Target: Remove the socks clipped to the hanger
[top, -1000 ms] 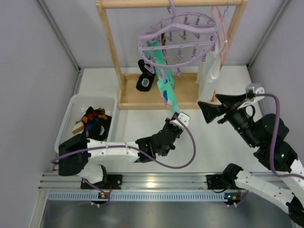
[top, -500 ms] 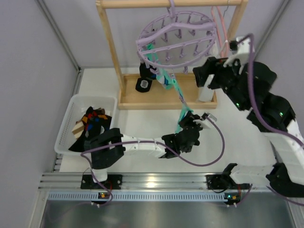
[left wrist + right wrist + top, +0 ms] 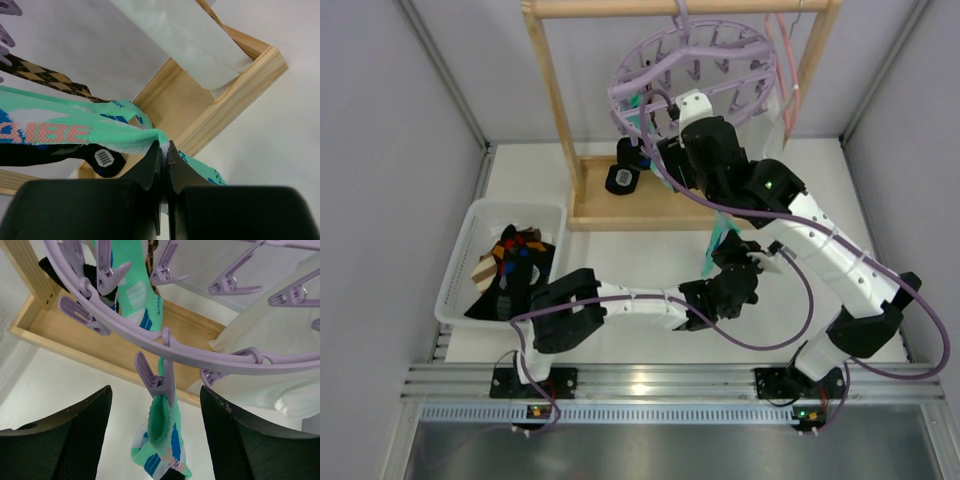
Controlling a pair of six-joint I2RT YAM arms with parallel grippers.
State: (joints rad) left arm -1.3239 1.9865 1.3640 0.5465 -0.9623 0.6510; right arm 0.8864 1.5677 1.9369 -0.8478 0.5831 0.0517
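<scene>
Our left gripper is clamped on the edge of a mint-green sock, holding it stretched below the round lilac hanger. Our right gripper is spread wide, one finger on each side of the clip peg that pins that sock. We judge we are mid-release. Next, the right fingers should pinch the peg open while the left draws the sock free.
</scene>
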